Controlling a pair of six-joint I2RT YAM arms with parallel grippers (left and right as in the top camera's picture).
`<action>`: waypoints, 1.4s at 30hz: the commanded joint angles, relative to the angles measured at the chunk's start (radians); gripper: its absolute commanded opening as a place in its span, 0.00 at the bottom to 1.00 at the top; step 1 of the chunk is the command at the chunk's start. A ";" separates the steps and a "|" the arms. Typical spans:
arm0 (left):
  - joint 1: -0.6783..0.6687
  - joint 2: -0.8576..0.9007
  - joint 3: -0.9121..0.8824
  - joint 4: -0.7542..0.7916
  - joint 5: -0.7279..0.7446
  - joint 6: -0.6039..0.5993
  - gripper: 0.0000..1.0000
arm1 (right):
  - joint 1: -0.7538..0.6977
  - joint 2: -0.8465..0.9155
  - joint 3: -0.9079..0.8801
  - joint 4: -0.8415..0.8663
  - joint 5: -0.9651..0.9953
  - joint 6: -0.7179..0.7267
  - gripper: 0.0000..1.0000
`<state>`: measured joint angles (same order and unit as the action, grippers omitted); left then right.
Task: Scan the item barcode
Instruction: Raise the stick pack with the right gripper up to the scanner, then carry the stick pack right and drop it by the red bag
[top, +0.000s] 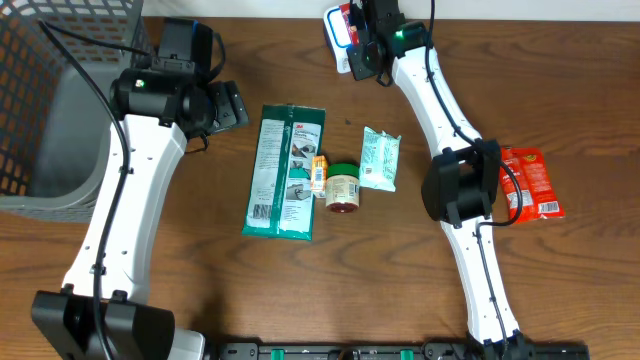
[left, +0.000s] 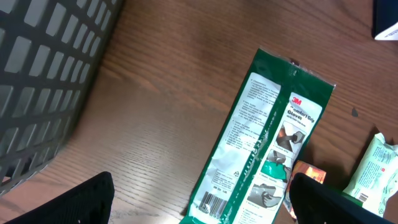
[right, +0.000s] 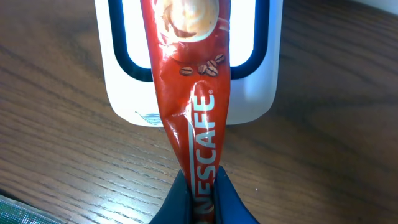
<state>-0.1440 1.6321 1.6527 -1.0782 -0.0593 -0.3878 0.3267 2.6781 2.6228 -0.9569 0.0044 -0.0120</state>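
Grey plastic mesh forms the basket at the far left edge of the brown wooden desk. The left arm reaches up beside it, and the left pincer hangs over bare wood with its fingers spread wide apart and nothing between them. Just to its right a long green 3M glove pack lies flat, running roughly up and down the desk. The left wrist view shows a printed barcode near the pack's lower end. A small orange box sits against the pack's right edge. Touching the box is a little jar with a green lid, lying on its side. Next to the jar rests a pale green wipes packet. Farther back, at the top edge of the desk, the white scanner lies with its lit window facing up. The right pincer is clamped together on the lower end of a red Nescafe sachet. It holds the sachet lengthwise across the scanner's bright window, so the strip covers the window's middle. At the far right, red packets lie flat beside the right arm's black elbow joint.
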 joint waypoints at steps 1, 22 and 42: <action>0.003 0.002 0.000 -0.005 -0.013 0.006 0.90 | 0.014 0.018 0.013 -0.001 0.013 -0.012 0.01; 0.003 0.002 0.000 -0.005 -0.013 0.006 0.90 | 0.013 -0.265 0.015 -0.275 -0.066 -0.011 0.01; 0.003 0.002 0.000 -0.006 -0.013 0.006 0.90 | -0.026 -0.605 -0.118 -0.742 -0.019 0.088 0.01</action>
<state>-0.1440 1.6321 1.6527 -1.0782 -0.0593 -0.3878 0.3050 2.1284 2.5565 -1.6943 -0.0338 0.0406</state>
